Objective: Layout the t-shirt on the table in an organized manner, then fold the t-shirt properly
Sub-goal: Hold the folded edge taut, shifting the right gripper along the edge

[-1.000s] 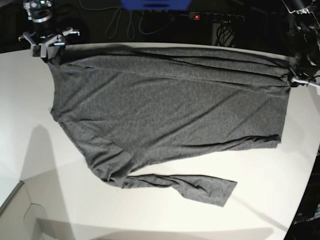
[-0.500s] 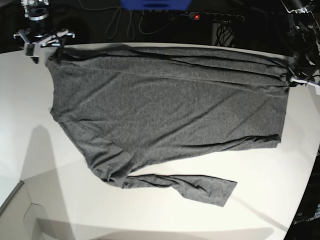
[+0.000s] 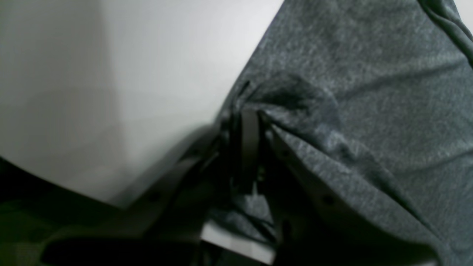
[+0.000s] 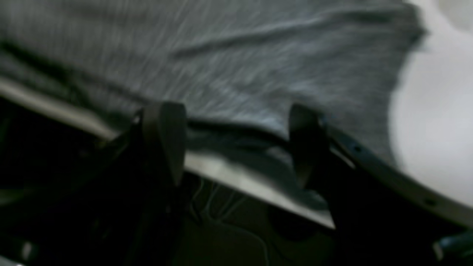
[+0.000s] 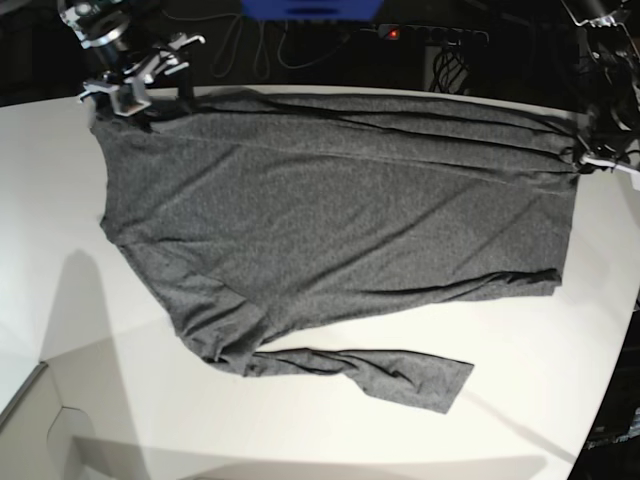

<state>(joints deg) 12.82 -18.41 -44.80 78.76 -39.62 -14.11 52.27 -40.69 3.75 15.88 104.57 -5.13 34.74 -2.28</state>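
Note:
The dark grey t-shirt (image 5: 330, 220) lies spread flat over the white table (image 5: 60, 200), one long sleeve (image 5: 380, 372) stretched toward the front. At the far left corner of the shirt my right gripper (image 5: 150, 88) hovers open. In the blurred right wrist view its fingers (image 4: 164, 144) stand wide apart with the right gripper (image 4: 236, 147) empty, just off the t-shirt (image 4: 240, 66) hem at the table edge. My left gripper (image 5: 583, 158) sits at the shirt's far right corner. The left wrist view shows the left gripper (image 3: 249, 136) shut on a pinch of the t-shirt (image 3: 369, 92).
Behind the table's far edge are a power strip with a red light (image 5: 430, 33), loose cables (image 5: 250, 45) and a blue object (image 5: 310, 8). The table's curved edge (image 5: 622, 340) runs down the right. A pale flap (image 5: 40, 420) sits at the lower left.
My right gripper has opened wider and swung right along the back edge. The left gripper and the shirt have stayed put.

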